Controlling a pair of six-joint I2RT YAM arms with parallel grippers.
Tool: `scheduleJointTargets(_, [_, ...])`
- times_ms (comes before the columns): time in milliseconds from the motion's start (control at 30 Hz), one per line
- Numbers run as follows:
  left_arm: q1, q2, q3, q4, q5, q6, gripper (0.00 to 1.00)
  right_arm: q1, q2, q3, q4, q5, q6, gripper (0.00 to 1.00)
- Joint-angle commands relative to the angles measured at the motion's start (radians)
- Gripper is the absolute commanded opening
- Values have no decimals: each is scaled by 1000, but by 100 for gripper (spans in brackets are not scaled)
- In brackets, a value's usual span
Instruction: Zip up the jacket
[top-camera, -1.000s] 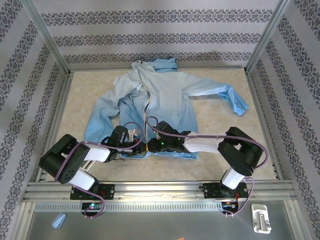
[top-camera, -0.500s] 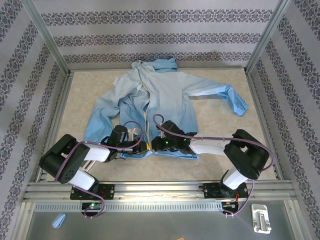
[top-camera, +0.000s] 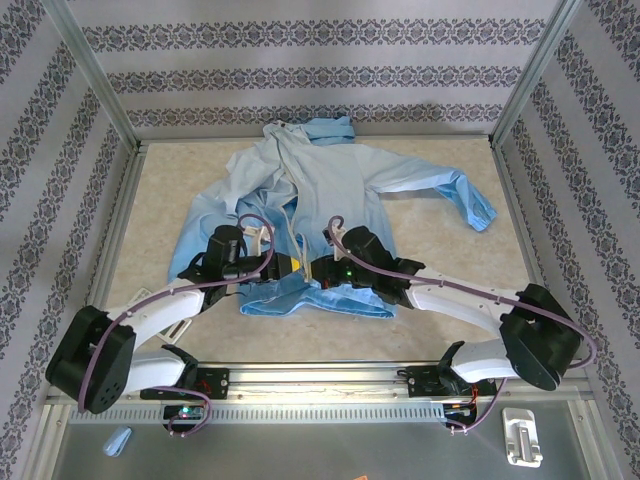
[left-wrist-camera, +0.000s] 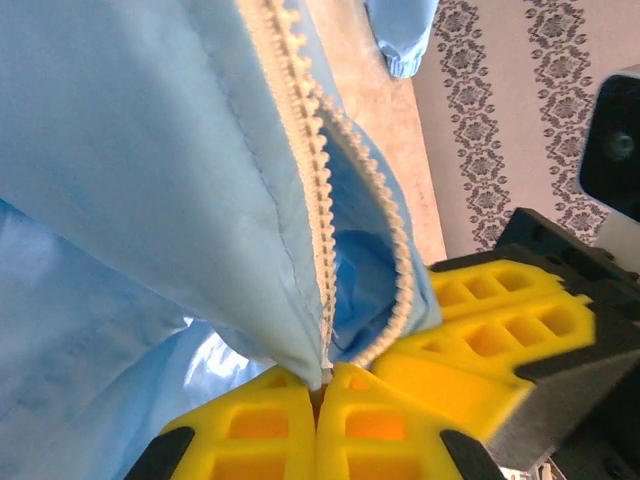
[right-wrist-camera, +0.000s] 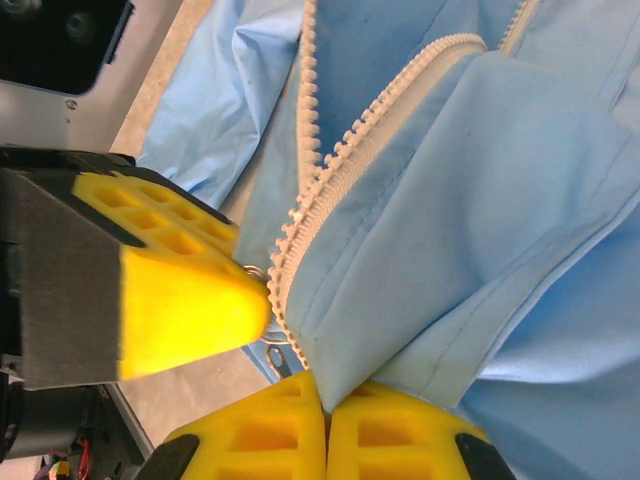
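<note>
The light-blue hooded jacket (top-camera: 340, 180) lies front-up on the table, hood at the far side, its lower hem bunched up near my grippers. My left gripper (top-camera: 290, 265) is shut on the left zipper edge at the bottom; in its wrist view the left gripper (left-wrist-camera: 320, 395) pinches the pale zipper teeth (left-wrist-camera: 318, 200). My right gripper (top-camera: 315, 270) is shut on the right front panel's bottom corner; in its wrist view the right gripper (right-wrist-camera: 327, 400) grips fabric beside the zipper tape (right-wrist-camera: 320, 190). The two grippers almost touch. A small metal zipper part (right-wrist-camera: 268, 352) hangs between them.
The jacket's sleeve on the right stretches toward the right wall. Patterned walls and metal frame posts (top-camera: 95, 80) ring the table. On the near metal shelf lie a small blue scrap (top-camera: 118, 441) and a white object (top-camera: 521, 436).
Both arms have stretched away from their bases, carrying the jacket's bottom edges up the table. The hem has bunched and lifted. The right gripper has closed on the panel.
</note>
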Motion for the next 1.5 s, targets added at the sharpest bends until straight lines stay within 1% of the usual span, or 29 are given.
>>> scheduleJointTargets(0, [12,-35,33,-67,27,30,0,-19,-31,15,-14,9,-62,0])
scheduleJointTargets(267, [5,-55,-3,-25,69,-4,0,-55,-14,45,24,-27,-93,0])
scheduleJointTargets(333, [0,-74,-11,-36,74,-2,0,-64,-12,49,38,-36,-94,0])
scheduleJointTargets(533, [1,-143,1,-123,63,41,0,-112,-11,49,93,-104,-84,0])
scheduleJointTargets(700, [10,-154,25,-152,9,32,0,-135,-4,64,90,-169,-106,0])
scheduleJointTargets(833, [24,-130,14,-51,22,-11,0,-142,6,57,113,-231,-99,0])
scheduleJointTargets(900, [31,-123,12,-2,34,-21,0,-140,1,28,187,-296,-152,0])
scheduleJointTargets(933, [34,-124,12,13,37,-22,0,-137,-9,10,218,-299,-167,0])
scheduleJointTargets(1033, [40,-126,18,55,54,-7,0,-148,-38,-25,272,-295,-178,0])
scheduleJointTargets(1200, [49,-128,33,100,81,46,0,-198,-31,-19,338,-376,-185,0])
scheduleJointTargets(1400, [69,-126,12,193,107,49,0,-267,38,-5,476,-508,-120,0])
scheduleJointTargets(1467, [78,-125,-7,249,106,52,0,-278,54,-1,501,-524,-99,0])
